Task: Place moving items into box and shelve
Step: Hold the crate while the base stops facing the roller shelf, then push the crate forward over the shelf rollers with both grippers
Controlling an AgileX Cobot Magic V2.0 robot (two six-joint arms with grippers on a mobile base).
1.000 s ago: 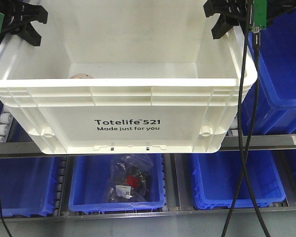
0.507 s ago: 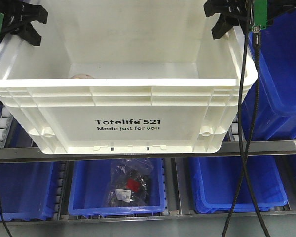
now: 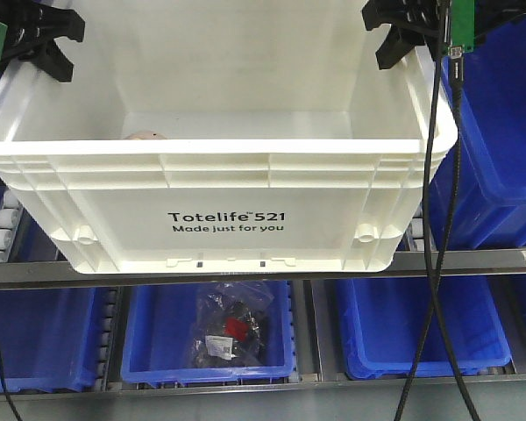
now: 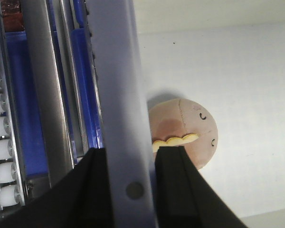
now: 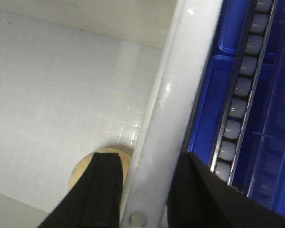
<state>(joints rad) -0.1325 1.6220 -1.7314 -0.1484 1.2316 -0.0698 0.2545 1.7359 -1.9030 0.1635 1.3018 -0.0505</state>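
Exterior front-facing view: box [image 3: 219, 189], stiff white crate, probably light, above blue bins [image 3: 421, 351]; best held by its side rims. Inside box: beige ball [image 4: 183, 133], yellow ball [image 5: 97, 171], soft. Left gripper [image 4: 133, 159] and right gripper [image 5: 149, 164] each pinch a box rim.

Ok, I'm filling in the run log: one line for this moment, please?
left fingers: clamped on box rim | right fingers: clamped on opposite rim | box: at shelf, blue bins below | inside: beige-pink ball, yellowish ball
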